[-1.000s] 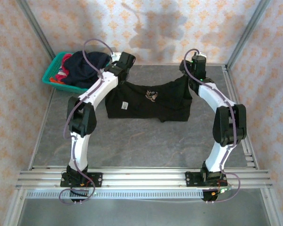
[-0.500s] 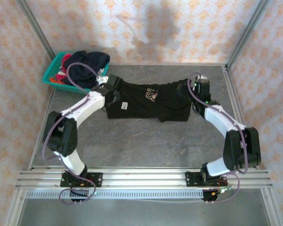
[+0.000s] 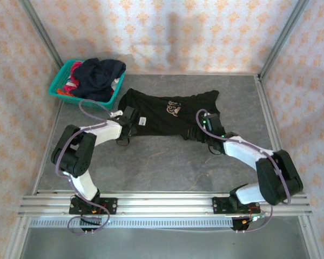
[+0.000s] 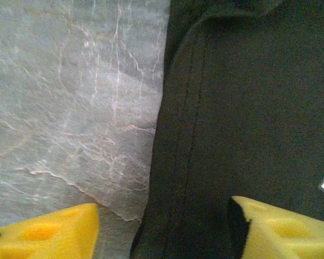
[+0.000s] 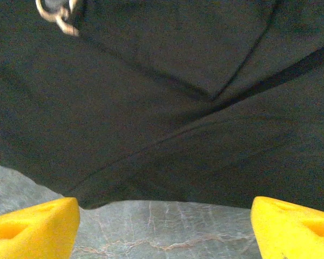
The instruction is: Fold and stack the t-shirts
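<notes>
A black t-shirt (image 3: pixel 167 110) with a tan chest emblem (image 3: pixel 173 107) and a small white tag (image 3: pixel 141 121) lies spread on the grey table. My left gripper (image 3: pixel 130 123) sits low at its near-left side. In the left wrist view this gripper (image 4: pixel 162 232) is open, its yellow fingertips (image 4: pixel 43 233) straddling the black shirt's side edge (image 4: pixel 216 135). My right gripper (image 3: pixel 206 128) is low at the shirt's near-right corner. The right wrist view shows it (image 5: pixel 164 229) open over bare table, the shirt's hem (image 5: pixel 167 135) just ahead. A dark navy shirt (image 3: pixel 100 75) and red-pink cloth (image 3: pixel 71 84) lie in the basket.
The teal plastic basket (image 3: pixel 58 89) stands at the back left corner of the table (image 3: pixel 167 167). Patterned walls and metal frame posts (image 3: pixel 278 38) close in the back and sides. The aluminium rail (image 3: pixel 162 204) holding both arm bases runs along the near edge.
Both arms have dropped from the shirt's far corners and swung toward its near corners. The black shirt has been let go and now lies flatter.
</notes>
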Robot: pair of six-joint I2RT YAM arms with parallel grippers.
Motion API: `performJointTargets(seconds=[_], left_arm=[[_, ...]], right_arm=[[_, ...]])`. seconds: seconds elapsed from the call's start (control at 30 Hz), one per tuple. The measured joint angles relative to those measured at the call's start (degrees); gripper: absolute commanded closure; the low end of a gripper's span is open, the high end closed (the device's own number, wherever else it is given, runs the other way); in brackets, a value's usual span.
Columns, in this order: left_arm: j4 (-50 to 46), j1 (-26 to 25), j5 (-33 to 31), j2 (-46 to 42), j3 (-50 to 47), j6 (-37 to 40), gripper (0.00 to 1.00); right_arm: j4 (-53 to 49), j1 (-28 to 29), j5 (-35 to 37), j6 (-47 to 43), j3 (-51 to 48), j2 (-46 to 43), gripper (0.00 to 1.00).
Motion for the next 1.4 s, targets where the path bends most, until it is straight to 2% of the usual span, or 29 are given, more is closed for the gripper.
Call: performJointTargets(seconds=[0.07, 0.13, 0.23, 0.37, 0.47, 0.5, 0.6, 0.73, 0.87, 1.0, 1.13, 1.27, 1.4], left_arm=[[-0.07, 0.0, -0.59, 0.59, 0.13, -0.39, 0.55], [0.33, 0.11, -0.39, 0.83, 0.55, -0.5, 0.63], [1.11, 0.11, -0.31, 1.53, 1.11, -0.61, 0.68], [0.44, 0.33, -1.4, 2.08, 1.42, -0.55, 0.88], [-0.28, 0.39, -2.08, 2.99, 2.54, -0.07, 0.97], [-0.28, 0.37, -2.19, 3.13, 2.73, 0.09, 1.0], [0.61, 0.57, -2.34, 3.37, 2.82, 0.15, 1.0], [1.75, 1.09, -1.77, 3.26, 2.8, 0.61, 1.0], [1.68, 1.18, -1.75, 1.49, 3.02, 2.89, 1.0], [-6.08, 1.14, -1.73, -2.84, 9.11, 5.99, 1.0], [-12.35, 1.14, -1.73, -8.22, 17.27, 8.61, 1.0], [-19.41, 1.11, -1.42, -13.62, 22.88, 11.13, 1.0], [-24.68, 1.14, -1.11, -14.03, 26.82, 13.2, 1.0]], right_arm=[[0.02, 2.03, 0.22, 0.44, 1.07, 3.56, 0.29], [0.17, 4.37, 0.39, 0.87, 2.27, 6.29, 0.31], [0.79, 7.15, 0.63, 1.9, 3.45, 8.59, 0.34], [2.32, 7.82, 2.56, 3.76, 4.33, 11.21, 0.48], [2.08, 7.82, 5.07, 5.11, 6.6, 13.64, 0.63], [2.21, 7.82, 5.75, 5.49, 7.5, 14.32, 0.72], [2.43, 7.82, 7.04, 6.19, 9.44, 15.13, 1.0], [1.64, 7.72, 8.28, 6.23, 9.84, 13.68, 1.0], [-2.03, 6.86, 9.35, 5.62, 9.94, 5.14, 1.0], [-9.57, 4.81, 9.38, 3.74, 14.88, -4.09, 1.0], [-17.88, 2.29, 9.27, 1.07, 23.87, -8.85, 1.0], [-26.03, -0.17, 7.43, -2.75, 30.08, -10.69, 1.0], [-32.63, -0.44, 4.61, -6.1, 32.85, -9.94, 1.0]])
